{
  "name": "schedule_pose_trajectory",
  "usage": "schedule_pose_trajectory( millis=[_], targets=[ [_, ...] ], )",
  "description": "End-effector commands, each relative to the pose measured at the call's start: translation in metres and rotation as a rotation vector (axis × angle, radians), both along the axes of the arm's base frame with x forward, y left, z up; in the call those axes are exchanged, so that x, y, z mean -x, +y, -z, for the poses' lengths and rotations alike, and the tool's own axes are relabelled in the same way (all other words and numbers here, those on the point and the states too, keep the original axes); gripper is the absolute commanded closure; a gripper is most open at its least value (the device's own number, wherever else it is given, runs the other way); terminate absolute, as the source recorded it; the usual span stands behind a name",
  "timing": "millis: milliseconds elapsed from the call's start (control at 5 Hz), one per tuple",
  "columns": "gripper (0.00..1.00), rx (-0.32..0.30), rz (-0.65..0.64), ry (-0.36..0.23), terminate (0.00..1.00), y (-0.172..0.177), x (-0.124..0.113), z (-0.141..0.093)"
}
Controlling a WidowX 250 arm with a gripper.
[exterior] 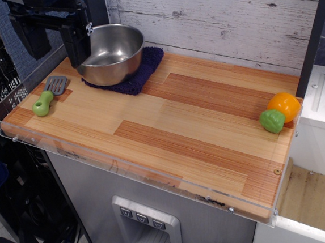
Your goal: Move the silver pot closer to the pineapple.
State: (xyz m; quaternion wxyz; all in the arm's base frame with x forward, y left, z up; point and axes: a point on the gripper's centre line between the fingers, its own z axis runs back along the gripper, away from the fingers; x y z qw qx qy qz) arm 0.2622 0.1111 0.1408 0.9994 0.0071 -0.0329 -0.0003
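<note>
The silver pot (114, 52) is a shiny steel bowl at the back left of the wooden table, tilted a little and resting on a dark purple knitted cloth (142, 71). My black gripper (81, 48) is at the pot's left rim and is fully open; the fingertips are hard to make out. The pineapple (280, 112), an orange-yellow toy with a green lump, lies at the far right edge of the table, well apart from the pot.
A grey spatula with a green handle (48, 96) lies at the left front of the pot. A clear plastic lip (14, 120) runs along the table's left and front edges. A white plank wall (227, 19) stands behind.
</note>
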Motion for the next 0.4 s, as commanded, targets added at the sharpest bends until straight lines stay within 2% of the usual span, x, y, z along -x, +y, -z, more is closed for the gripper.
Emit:
schedule_pose_trajectory(
  millis=[0,200],
  targets=[
    [0.0,0.0,0.0,0.0,0.0,0.0,0.0,0.0],
    [0.0,0.032,0.003,0.021,0.0,0.007,-0.032,0.009]
  ],
)
